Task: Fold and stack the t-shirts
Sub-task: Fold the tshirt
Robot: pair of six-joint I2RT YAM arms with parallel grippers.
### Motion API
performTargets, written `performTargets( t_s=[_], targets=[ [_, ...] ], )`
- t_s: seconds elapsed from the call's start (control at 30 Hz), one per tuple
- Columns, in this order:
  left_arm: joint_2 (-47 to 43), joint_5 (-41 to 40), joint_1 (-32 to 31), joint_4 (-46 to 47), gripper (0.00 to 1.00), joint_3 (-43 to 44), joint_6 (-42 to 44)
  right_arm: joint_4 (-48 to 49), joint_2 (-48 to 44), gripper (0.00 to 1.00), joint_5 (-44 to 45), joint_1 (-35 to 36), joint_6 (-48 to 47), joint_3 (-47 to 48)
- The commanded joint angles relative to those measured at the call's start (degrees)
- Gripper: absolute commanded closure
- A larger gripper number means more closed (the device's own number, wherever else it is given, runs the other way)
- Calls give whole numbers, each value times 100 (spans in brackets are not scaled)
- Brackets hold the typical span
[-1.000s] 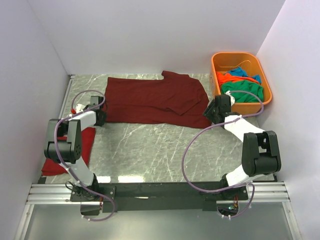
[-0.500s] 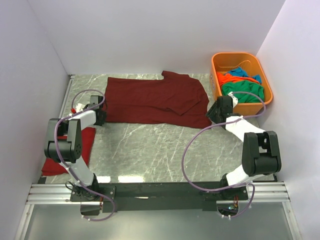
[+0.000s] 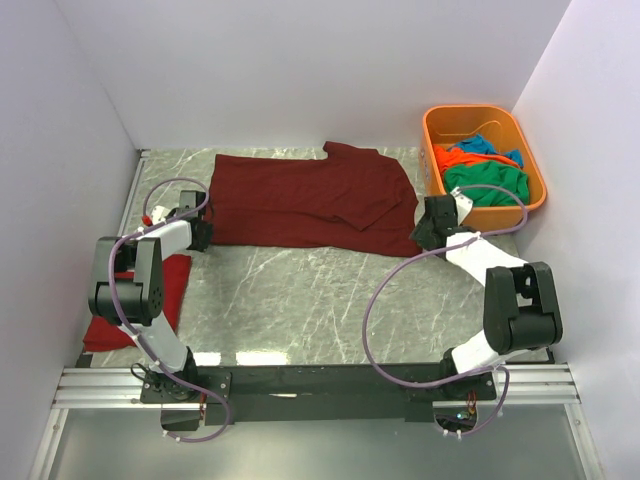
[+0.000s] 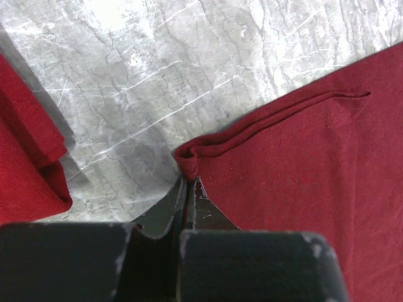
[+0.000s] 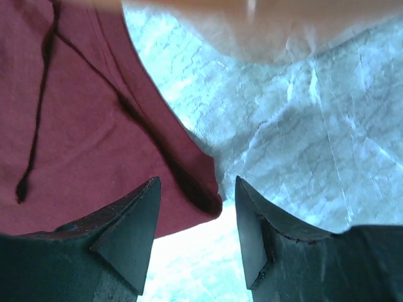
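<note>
Right arm has shifted slightly since a second ago, setting its jaws over the near right corner of the maroon t-shirt (image 3: 310,200). The left arm has not shifted, though its jaws have shut.

My findings from the remote station are as follows. The maroon t-shirt lies spread across the far half of the worktop (image 3: 300,290), with a flap folded over its right part. The left jaws are closed and pinch the hem at the near left corner, and the wrist view shows the cloth bunched right at the tips. The right jaws stand open with the corner lying between them, not yet gripped.

A bright red t-shirt (image 3: 105,332) sits at the near left, partly under the left arm. The green t-shirt (image 3: 490,185) and the orange and blue ones wait in the orange tub (image 3: 432,128) at the far right.

I judge the step in hand to be taking both near corners for the next fold of the maroon shirt. The next move calls for the right jaws to lower and close on their corner. Both arms should then lift and carry the near edge toward the far edge together, keeping the hem level so the cloth does not skew.
</note>
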Motion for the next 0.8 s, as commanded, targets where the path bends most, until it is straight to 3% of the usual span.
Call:
performTargets(
  t_s=[0.0, 0.2, 0.77],
  targets=[
    [-72, 80, 20, -22, 99, 203, 92, -663, 56, 43, 39, 202, 141, -24],
    [-46, 133, 20, -13, 99, 204, 84, -751, 372, 50, 30, 395, 70, 116],
    [-37, 203, 55, -39, 99, 239, 110, -997, 504, 55, -39, 501, -264, 213]
  ],
)
